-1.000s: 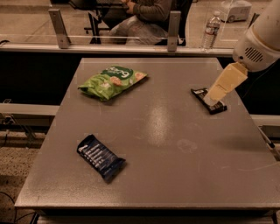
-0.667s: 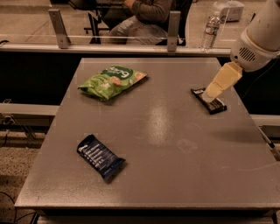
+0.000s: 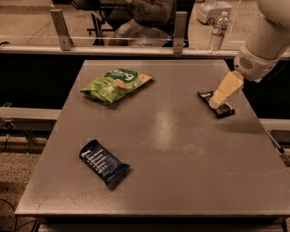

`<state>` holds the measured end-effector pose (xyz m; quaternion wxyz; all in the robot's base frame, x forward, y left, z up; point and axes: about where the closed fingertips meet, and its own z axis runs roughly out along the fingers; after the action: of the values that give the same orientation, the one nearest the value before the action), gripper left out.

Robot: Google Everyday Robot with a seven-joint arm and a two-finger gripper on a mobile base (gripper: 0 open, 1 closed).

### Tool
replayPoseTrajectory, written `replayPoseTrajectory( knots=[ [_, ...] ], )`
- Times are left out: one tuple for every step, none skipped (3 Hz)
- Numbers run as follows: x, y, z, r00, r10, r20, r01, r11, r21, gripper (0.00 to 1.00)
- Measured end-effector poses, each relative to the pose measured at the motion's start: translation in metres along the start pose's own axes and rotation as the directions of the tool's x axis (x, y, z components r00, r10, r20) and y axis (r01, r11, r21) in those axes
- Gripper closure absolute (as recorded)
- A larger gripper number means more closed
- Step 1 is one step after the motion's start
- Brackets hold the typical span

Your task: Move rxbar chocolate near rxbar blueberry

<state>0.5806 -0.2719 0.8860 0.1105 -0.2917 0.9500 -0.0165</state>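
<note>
The tool (image 3: 216, 102) is held at the table's (image 3: 181, 190) right side, its tip on or just above the rxbar chocolate (image 3: 226, 110); spread or pressed together cannot be told. The rxbar blueberry (image 3: 104, 163) is seen well apart from the tool, the green chip bag (image 3: 116, 84) likewise, its contents hidden.

Middle of the grey worktop (image 3: 181, 149) lies open.
Jaws over slim black bar wrapper (image 3: 225, 110), right edge; crumpled green chip bag (image 3: 115, 84) sits rear-left.

Office-like lab, glass partition (image 3: 113, 27), seated person (image 3: 149, 11) behind, hand (image 3: 215, 102) low over table (image 3: 181, 190)
</note>
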Motion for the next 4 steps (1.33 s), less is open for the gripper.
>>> replayPoseTrajectory(
  knots=[
    [-0.004,-0.001,0.019,0.999,0.0,-0.037,-0.001,0.9999,-0.017,0.0],
    [-0.011,-0.001,0.036,0.998,-0.008,-0.068,0.007,0.9998,-0.02,0.0],
    [-0.014,-0.002,0.049,0.996,-0.005,-0.087,0.003,0.9997,-0.024,0.0],
    [-0.017,-0.001,0.058,0.996,-0.005,-0.089,0.002,0.9993,-0.036,0.18]
  ],
)
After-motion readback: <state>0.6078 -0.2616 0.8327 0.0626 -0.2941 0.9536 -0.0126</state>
